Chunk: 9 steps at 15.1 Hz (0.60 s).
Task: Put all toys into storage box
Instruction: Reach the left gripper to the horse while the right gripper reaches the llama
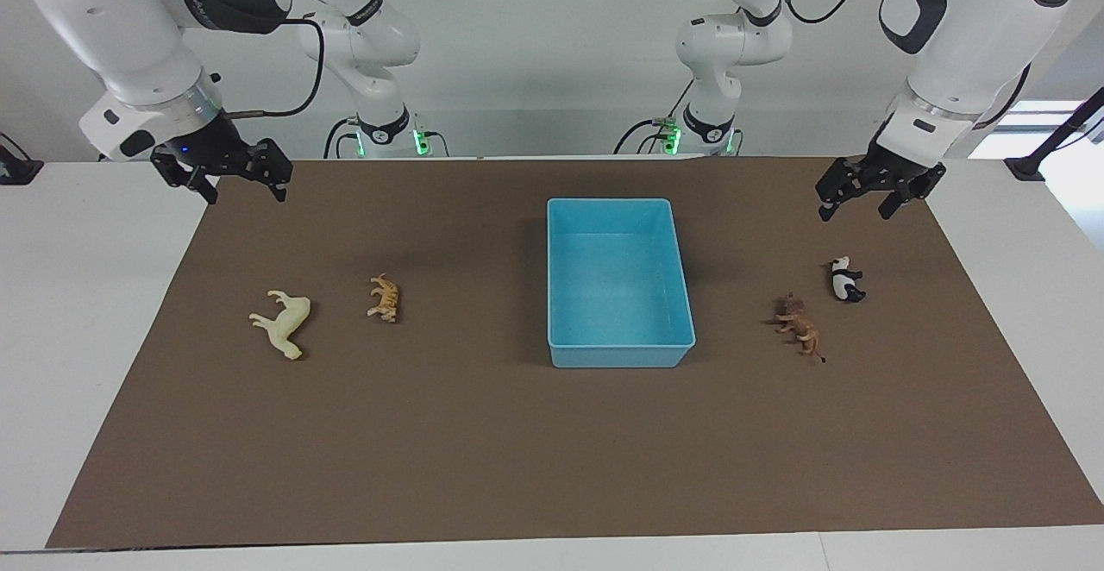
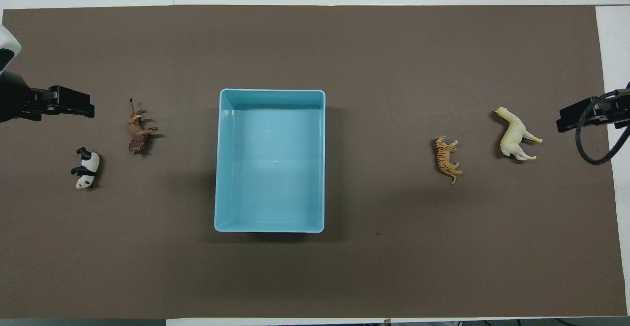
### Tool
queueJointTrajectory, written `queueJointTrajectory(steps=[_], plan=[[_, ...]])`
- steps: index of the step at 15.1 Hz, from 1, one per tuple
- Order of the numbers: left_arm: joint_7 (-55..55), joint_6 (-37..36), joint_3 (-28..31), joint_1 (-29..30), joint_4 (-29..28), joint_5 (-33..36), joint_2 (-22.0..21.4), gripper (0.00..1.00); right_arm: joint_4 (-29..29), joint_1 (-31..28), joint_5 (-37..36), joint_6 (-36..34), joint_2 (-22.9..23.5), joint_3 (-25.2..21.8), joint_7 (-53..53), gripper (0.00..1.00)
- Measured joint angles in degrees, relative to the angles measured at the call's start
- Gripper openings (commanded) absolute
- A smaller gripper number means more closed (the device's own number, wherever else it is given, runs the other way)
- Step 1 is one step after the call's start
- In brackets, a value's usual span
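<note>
both grippers hang raised with jaws apart, empty: left gripper (image 1: 871,194) by the panda (image 1: 846,280), right gripper (image 1: 226,172) at the horse's end. the light blue storage box (image 1: 681,282) sits mid-mat. panda, then brown lion (image 1: 799,324); striped tiger (image 1: 385,298), then cream horse (image 1: 283,323). both views show the arms.

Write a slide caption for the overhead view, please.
Empty blue box mid-table; panda, lion, tiger, horse lie outside.
</note>
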Motion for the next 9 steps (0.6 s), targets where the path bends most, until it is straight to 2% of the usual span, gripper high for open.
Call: queueJointTrajectory(steps=[6,9], plan=[[0.00,0.00,0.04,0.01,-0.13,0.00,0.00,1.00,0.00,0.00,0.08,0.21,0.00,0.00,0.00,1.00],[0.00,1.73,0.19,0.05,-2.79,0.00,-0.65,1.00,0.00,-0.39,0.07,0.83,0.00,-0.05,0.02,1.00]])
